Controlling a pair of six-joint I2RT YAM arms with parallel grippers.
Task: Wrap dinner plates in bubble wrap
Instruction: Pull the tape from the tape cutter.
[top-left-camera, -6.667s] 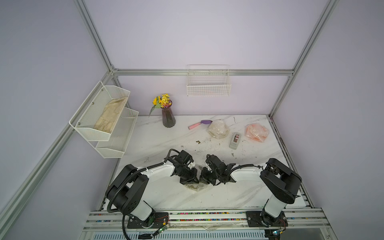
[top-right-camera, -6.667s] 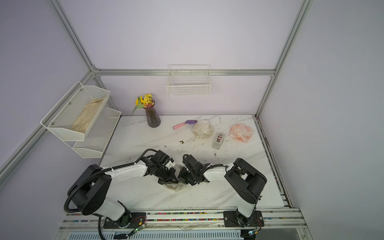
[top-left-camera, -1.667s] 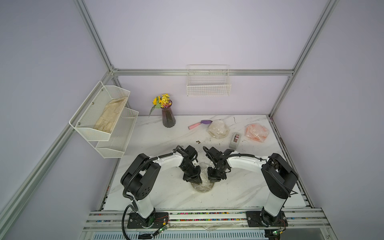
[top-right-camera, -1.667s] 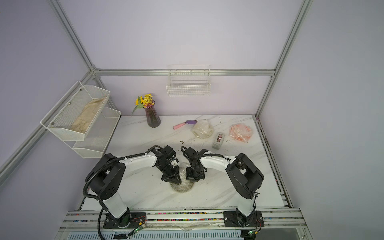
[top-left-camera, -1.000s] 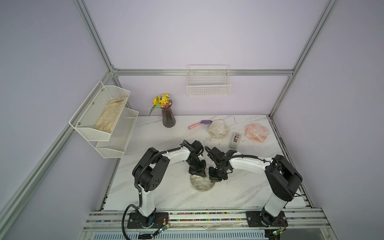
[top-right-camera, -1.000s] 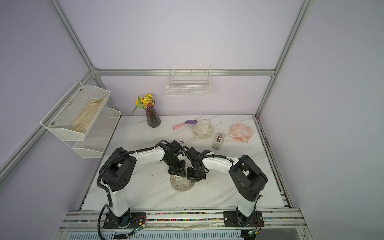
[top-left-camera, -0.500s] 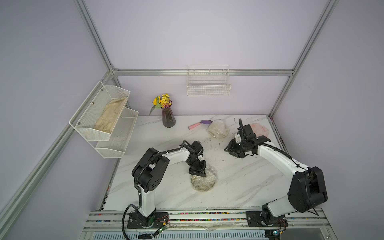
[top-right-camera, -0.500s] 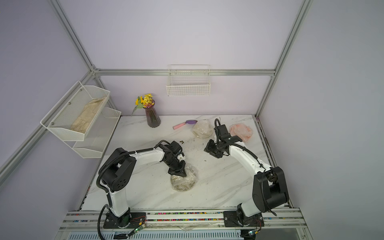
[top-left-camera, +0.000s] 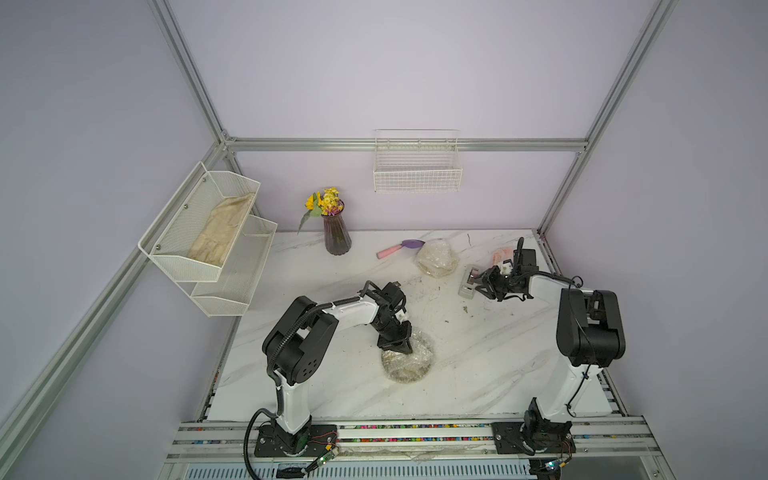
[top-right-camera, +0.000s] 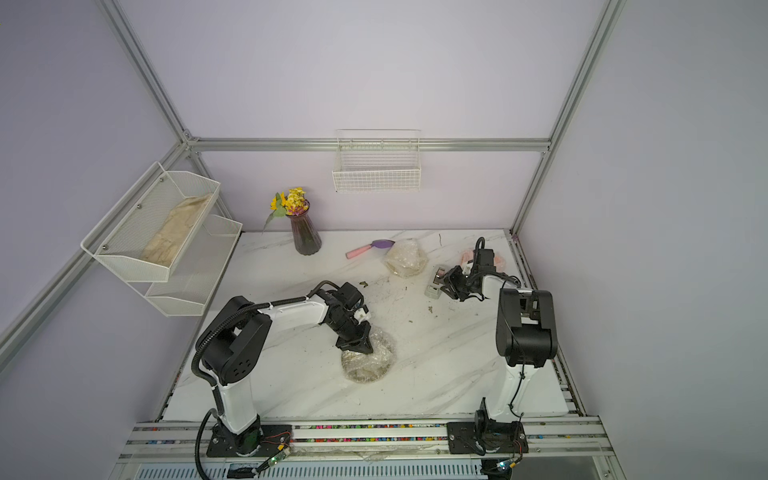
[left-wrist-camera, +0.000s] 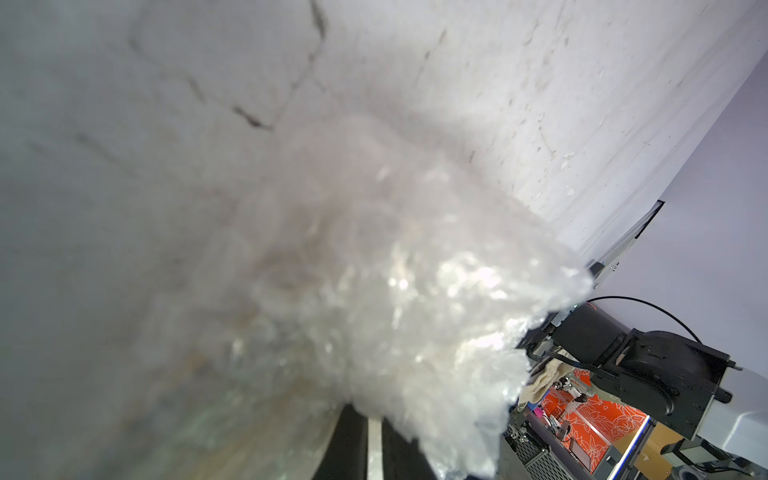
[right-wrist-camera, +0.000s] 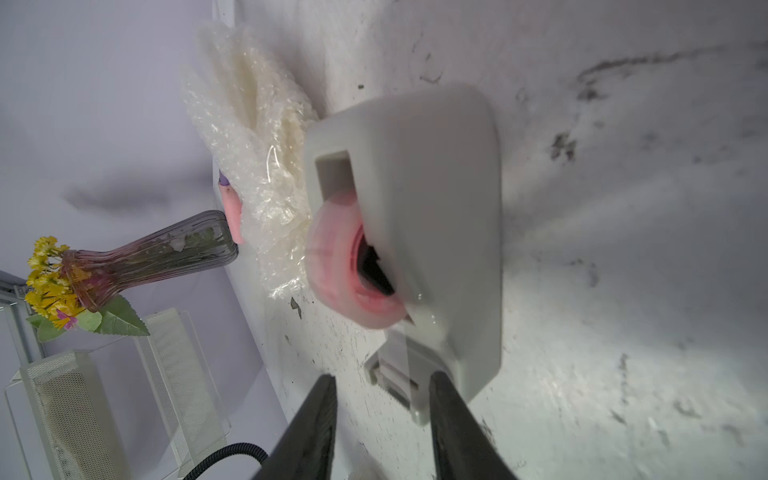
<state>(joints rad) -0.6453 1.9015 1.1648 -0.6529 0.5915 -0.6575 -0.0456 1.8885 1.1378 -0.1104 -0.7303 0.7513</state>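
The left gripper (top-left-camera: 395, 348) is closed, its tips pressed down on the bubble-wrapped plate (top-left-camera: 411, 365) near the middle of the marble table (top-left-camera: 478, 365). The right gripper (right-wrist-camera: 384, 376) is open, with a jaw on each side of the cutter end of the grey tape dispenser (right-wrist-camera: 436, 199) towards the table's far right. Another bubble-wrap bundle (top-left-camera: 436, 258) lies just beside the dispenser.

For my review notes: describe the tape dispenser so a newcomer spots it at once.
On the white marble table, look toward the far right corner, where the right tool stands open. Before it lies the tape dispenser: a hard grey block holding a pink roll, unlike the crinkly bubble-wrapped bundle beside it.
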